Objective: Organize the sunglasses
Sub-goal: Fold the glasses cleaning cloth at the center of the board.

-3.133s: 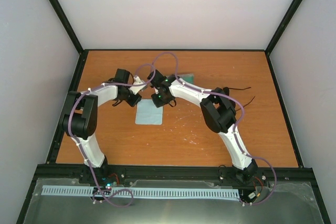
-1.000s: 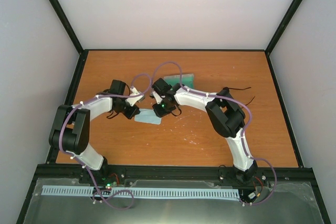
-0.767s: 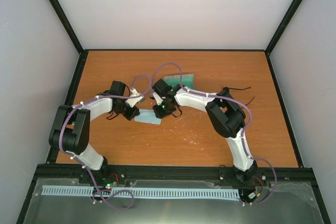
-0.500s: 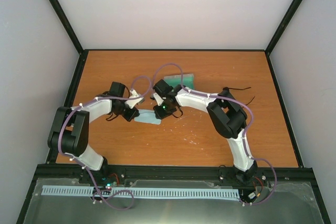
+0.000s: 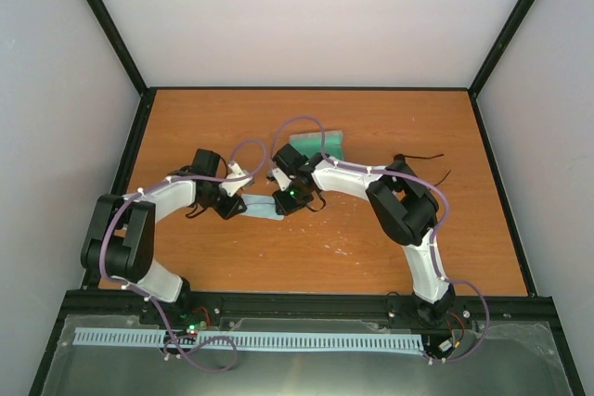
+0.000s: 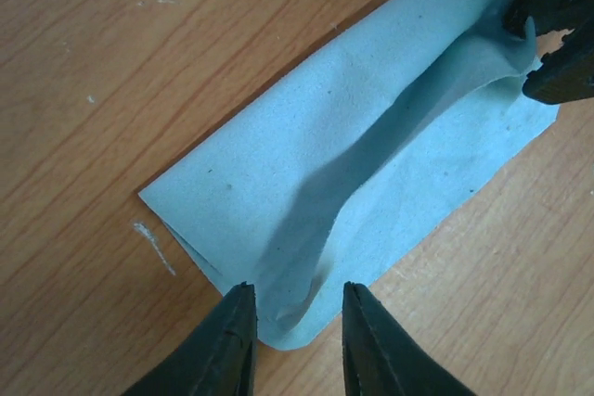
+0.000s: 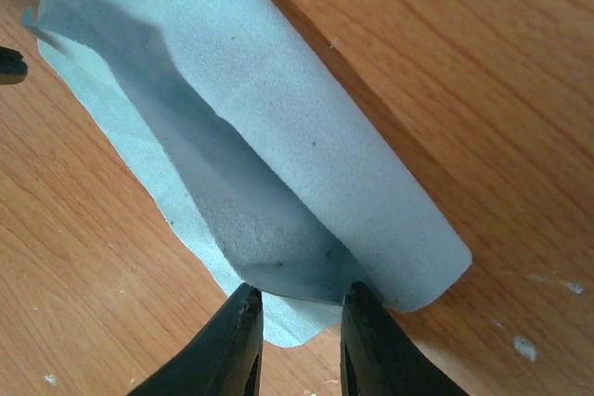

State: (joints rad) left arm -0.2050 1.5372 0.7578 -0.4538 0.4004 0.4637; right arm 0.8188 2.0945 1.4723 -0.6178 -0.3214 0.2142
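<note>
Folded over since the flat start, the cloth (image 6: 371,183) is being let go by both the left claw (image 6: 292,322) and right claw (image 7: 295,322); overhead, arms hide it.

The right arm (image 5: 399,206) hides part of a green item.

No text, label, brand, number or sign can be read in any of the views
</note>
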